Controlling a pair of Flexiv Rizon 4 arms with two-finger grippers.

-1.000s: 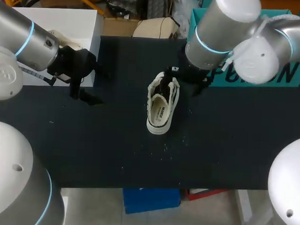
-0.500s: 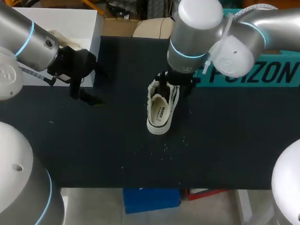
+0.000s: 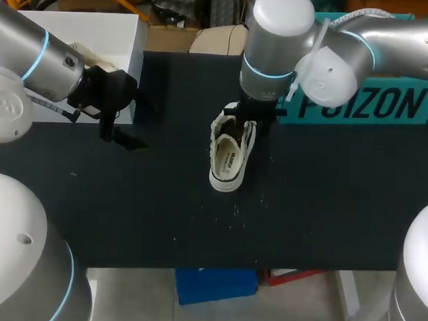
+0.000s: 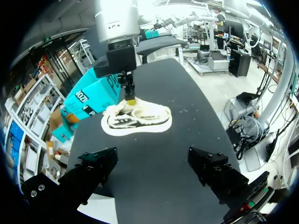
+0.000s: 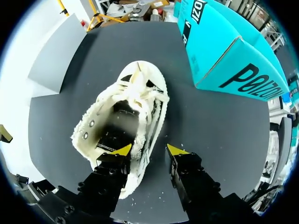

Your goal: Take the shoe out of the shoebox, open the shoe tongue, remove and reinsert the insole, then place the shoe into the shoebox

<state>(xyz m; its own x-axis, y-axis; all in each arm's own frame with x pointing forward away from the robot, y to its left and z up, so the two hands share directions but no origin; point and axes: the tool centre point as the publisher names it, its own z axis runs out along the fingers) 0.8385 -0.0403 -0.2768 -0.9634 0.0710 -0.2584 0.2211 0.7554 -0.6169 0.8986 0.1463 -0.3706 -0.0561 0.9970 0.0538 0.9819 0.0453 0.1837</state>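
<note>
Head view: shoe (image 3: 228,157) stands sole-down on the table (image 3: 127,206), out of the teal shoebox (image 3: 366,103) behind it. The left gripper (image 3: 116,131) is well off to the shoe's left.

Left wrist view: its fingers are spread and empty, with the shoe far ahead.

Right wrist view: right gripper (image 5: 149,150) is spread astride the shoe's side wall. Pinching only that soft wall could tip or drag the shoe. White crumbs fleck the dark surface around the shoe.
</note>
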